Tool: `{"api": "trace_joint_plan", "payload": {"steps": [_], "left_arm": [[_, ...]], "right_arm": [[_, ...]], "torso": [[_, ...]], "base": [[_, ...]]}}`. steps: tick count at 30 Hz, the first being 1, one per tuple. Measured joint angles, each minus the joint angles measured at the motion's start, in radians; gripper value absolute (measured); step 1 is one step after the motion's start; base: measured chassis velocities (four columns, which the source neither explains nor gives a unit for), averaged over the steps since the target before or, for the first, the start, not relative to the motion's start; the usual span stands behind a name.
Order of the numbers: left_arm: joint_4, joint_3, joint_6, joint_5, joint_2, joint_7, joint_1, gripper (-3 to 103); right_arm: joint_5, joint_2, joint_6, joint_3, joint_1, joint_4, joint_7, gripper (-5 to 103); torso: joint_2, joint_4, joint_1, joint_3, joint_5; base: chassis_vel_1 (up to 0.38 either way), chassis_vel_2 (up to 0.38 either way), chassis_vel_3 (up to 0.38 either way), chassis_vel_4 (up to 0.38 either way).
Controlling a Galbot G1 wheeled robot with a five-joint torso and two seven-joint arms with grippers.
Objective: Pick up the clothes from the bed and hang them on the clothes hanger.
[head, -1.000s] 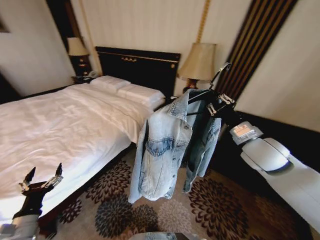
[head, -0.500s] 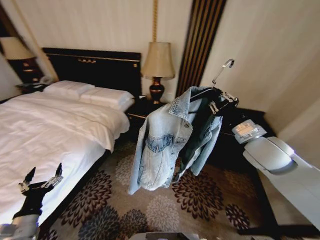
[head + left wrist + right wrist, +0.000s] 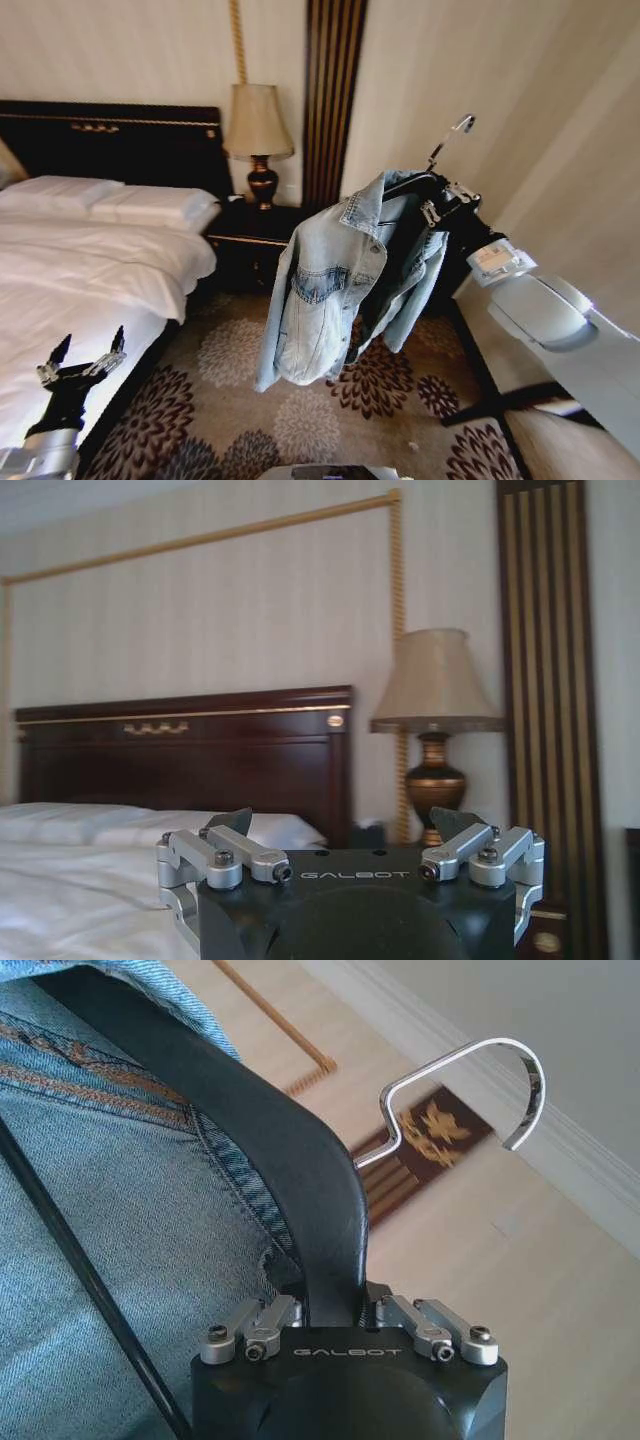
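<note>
The light blue denim jacket hangs in mid-air on the black clothes hanger, whose silver hook points up. My right gripper is shut on the hanger's shoulder; in the right wrist view the black hanger arm runs between the fingers, with denim beside it and the hook above. The bed with white sheets lies at the left. My left gripper stands open and empty over the bed's near edge, fingers spread in its wrist view.
A black headboard with gold trim backs the bed. A lamp stands on a dark nightstand. A striped dark wall panel rises behind. Patterned carpet covers the floor. A dark low ledge runs along the right wall.
The whole view has swung right: bed, headboard and lamp slid left in the picture. The jacket on its hanger stays held in the right gripper. The left gripper keeps its pose.
</note>
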Motion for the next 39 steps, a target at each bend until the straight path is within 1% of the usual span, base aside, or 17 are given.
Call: {"api": "trace_joint_plan", "payload": {"steps": [5,10,19,39], "left_arm": [[0.0,0.0,0.0,0.0,0.0,0.0,0.0,100],[0.0,0.0,0.0,0.0,0.0,0.0,0.0,100],[0.0,0.0,0.0,0.0,0.0,0.0,0.0,100],[0.0,0.0,0.0,0.0,0.0,0.0,0.0,100]], "right_arm": [[-0.012,0.017,0.0,0.034,-0.048,0.009,-0.003,27],[-0.021,0.026,0.008,0.095,-0.115,0.024,-0.011,27],[-0.037,0.051,0.015,0.158,-0.202,0.044,-0.018,27],[-0.039,0.053,0.014,0.178,-0.215,0.047,-0.029,27]], "torso": [[0.0,0.0001,0.0,0.0,0.0001],[0.0,-0.0001,0.0,0.0,0.0001],[0.0,0.0001,0.0,0.0,0.0],[0.0,0.0001,0.0,0.0,0.0001]], "base": [[-0.124,-0.128,-0.127,-0.105],[-0.13,-0.129,-0.128,-0.13],[-0.134,-0.127,-0.123,-0.13],[-0.119,-0.123,-0.125,-0.124]]}}
